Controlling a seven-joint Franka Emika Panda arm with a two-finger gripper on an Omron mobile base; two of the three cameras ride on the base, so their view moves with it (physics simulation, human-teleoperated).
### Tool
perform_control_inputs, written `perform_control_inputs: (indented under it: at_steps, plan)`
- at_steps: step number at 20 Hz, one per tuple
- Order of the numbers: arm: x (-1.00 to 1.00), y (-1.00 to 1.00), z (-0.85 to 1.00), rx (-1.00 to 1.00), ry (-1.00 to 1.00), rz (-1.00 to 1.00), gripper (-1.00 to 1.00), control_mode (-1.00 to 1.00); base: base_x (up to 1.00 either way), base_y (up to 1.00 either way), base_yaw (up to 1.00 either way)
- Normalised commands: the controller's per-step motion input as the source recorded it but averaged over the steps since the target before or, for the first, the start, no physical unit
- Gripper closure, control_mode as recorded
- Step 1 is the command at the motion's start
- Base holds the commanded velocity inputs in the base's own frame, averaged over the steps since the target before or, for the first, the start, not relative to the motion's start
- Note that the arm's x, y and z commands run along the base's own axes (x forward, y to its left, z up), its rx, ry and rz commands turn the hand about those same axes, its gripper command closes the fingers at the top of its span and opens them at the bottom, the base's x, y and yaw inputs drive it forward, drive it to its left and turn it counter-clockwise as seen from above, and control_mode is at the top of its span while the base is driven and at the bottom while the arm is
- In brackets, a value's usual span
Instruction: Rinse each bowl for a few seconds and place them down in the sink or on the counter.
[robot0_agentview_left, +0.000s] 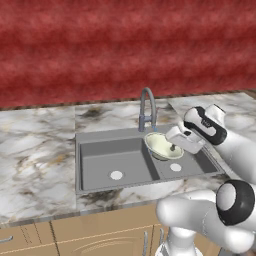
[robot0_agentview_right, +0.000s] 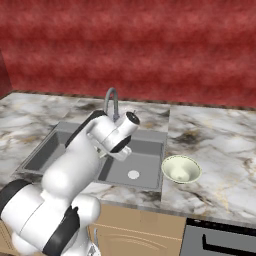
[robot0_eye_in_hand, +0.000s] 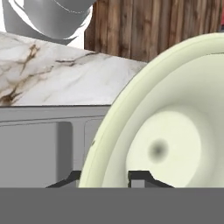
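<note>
Bowl (robot0_agentview_left: 161, 145), round, shallow and glossy cream-green with a paler rim, is held tilted over the divider of the grey double-basin sink (robot0_agentview_left: 100, 162), just below the curved grey faucet (robot0_agentview_left: 147, 107); its rim is clamped between the claw (robot0_agentview_left: 172, 147) tips. A second bowl (robot0_agentview_right: 181, 169) sits on the veined marble counter (robot0_agentview_right: 220, 150) right of the sink

The white arm (robot0_agentview_left: 220, 200) bends up from its base near the front edge of the counter (robot0_agentview_left: 40, 150) and reaches forward, then left. Its wrist (robot0_agentview_left: 205, 125) is turned sideways. The gripper (robot0_agentview_left: 172, 146) has its jaws pinched on the rim of a bowl (robot0_agentview_left: 160, 145), one finger inside and one outside.
</note>
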Motion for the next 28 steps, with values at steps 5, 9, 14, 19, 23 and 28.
perform_control_inputs:
  at_steps: [5, 9, 14, 19, 23, 28]
  plan:
    - [0.0, 0.81, 0.11, 0.0, 0.0, 0.03, 1.0, -1.0, 0.0, 0.0, 0.0]
    - [0.0, 0.88, 0.06, 0.0, 0.0, 0.07, 1.0, -1.0, 0.0, 0.0, 0.0]
    - [0.0, 0.91, 0.0, 0.0, 0.0, 0.13, 1.0, -1.0, 0.0, 0.0, 0.0]
    - [0.0, 0.93, 0.0, 0.0, 0.0, 0.12, 1.0, -1.0, 0.0, 0.0, 0.0]
    - [0.0, 0.93, 0.0, 0.0, 0.0, 0.12, 1.0, -1.0, 0.0, 0.0, 0.0]
    - [0.0, 0.85, 0.0, 0.0, 0.0, 0.11, 1.0, -1.0, 0.0, 0.0, 0.0]
